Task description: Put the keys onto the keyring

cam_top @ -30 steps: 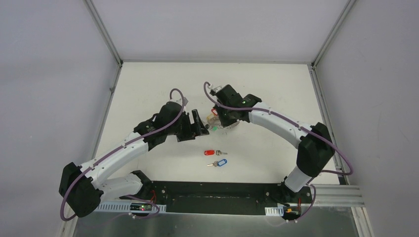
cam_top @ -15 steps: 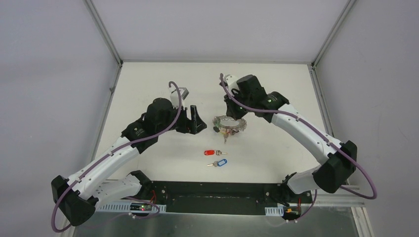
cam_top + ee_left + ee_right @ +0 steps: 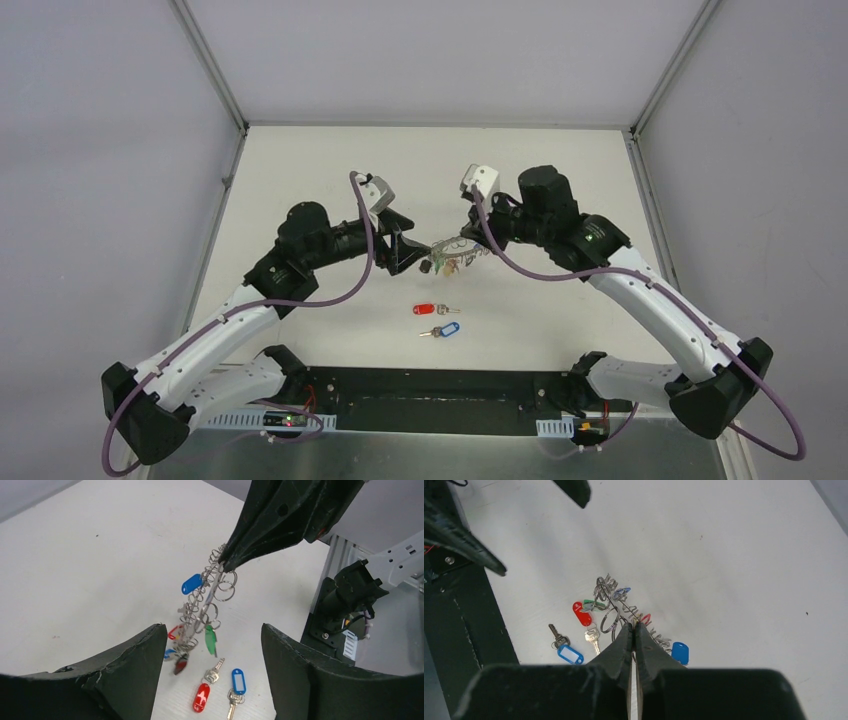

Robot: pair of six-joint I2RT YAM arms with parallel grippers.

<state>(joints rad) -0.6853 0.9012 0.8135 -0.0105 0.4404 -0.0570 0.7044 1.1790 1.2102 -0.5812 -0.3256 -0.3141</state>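
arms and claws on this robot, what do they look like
The left arm and right arm have white links, black joints and a looping purple cable each. The left claw and right claw have black tapering fingers.

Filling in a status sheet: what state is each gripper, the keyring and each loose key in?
right gripper: shut on keyring rim
left gripper: open, empty
keyring: tipped on edge, held up
red-tagged key: flat on table, unattached
blue-tagged key: flat on table, unattached
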